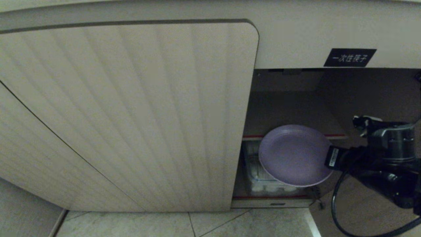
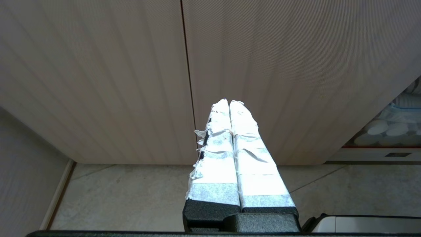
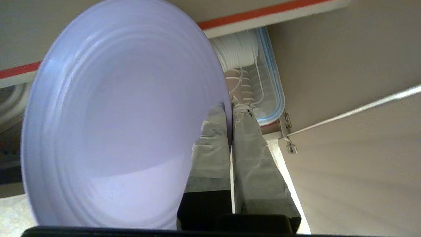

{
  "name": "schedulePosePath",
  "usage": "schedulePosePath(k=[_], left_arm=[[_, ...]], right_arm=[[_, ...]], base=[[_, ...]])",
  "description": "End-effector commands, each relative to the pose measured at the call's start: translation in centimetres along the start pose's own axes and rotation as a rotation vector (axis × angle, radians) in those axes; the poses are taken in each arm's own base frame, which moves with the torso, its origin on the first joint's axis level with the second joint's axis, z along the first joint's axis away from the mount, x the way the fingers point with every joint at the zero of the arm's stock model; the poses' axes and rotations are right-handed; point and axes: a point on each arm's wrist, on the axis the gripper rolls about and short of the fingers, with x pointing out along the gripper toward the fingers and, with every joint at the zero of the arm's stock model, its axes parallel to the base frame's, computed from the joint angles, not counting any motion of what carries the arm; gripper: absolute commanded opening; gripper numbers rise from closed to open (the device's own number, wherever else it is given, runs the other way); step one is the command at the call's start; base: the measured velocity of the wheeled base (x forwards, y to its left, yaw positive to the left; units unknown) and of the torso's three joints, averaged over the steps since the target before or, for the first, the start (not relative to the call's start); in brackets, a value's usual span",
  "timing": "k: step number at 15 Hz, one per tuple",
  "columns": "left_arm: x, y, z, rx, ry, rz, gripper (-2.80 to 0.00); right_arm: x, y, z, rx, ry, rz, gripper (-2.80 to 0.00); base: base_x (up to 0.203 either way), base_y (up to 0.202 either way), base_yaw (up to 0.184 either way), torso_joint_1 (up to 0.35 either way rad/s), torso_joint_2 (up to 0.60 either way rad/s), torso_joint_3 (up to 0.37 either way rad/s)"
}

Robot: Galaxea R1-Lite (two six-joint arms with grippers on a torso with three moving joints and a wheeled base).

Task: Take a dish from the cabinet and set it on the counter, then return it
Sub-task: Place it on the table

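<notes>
The dish (image 1: 292, 154) is a lavender plate, tilted and held in the air in front of the cabinet's open right compartment. My right gripper (image 1: 330, 158) is shut on its right rim; in the right wrist view the taped fingers (image 3: 210, 144) pinch the edge of the dish (image 3: 115, 115). The cabinet (image 1: 131, 115) has a ribbed beige door, closed, to the left of the opening, and a black label (image 1: 349, 57) above it. My left gripper (image 2: 229, 101) is shut on nothing and faces the closed ribbed doors. The counter is out of view.
A clear plastic box (image 1: 263, 177) with a blue-edged lid (image 3: 271, 89) holds white items on the lower shelf behind the dish. A shelf edge with a red strip (image 1: 329, 135) runs above it. An open door (image 3: 361, 171) stands beside the right arm. A black cable (image 1: 335, 204) loops down towards the tiled floor (image 1: 197, 223).
</notes>
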Motion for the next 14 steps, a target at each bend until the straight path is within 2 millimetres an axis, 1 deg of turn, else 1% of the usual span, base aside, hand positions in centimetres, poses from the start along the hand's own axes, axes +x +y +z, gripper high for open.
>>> schedulePosePath(k=[1,4,9,14], left_arm=[[0.0,0.0,0.0,0.0,-0.001,0.0,-2.8],[0.0,0.0,0.0,0.0,-0.001,0.0,-2.8],[0.0,0.0,0.0,0.0,-0.001,0.0,-2.8],[0.0,0.0,0.0,0.0,-0.001,0.0,-2.8]], right_arm=[[-1.0,-0.4,0.0,0.027,-0.013,0.003,-2.8],[-1.8,-0.9,-0.4,0.048,-0.007,0.002,-2.8],[-3.4,-1.9,-1.6,0.052,0.037,-0.003,-2.8],[-4.7,-1.6,-3.0,0.068,0.09,0.059,-2.8]], base=[[0.0,0.0,0.0,0.0,0.0,0.0],[0.0,0.0,0.0,0.0,0.0,0.0],[0.0,0.0,0.0,0.0,0.0,0.0],[0.0,0.0,0.0,0.0,0.0,0.0]])
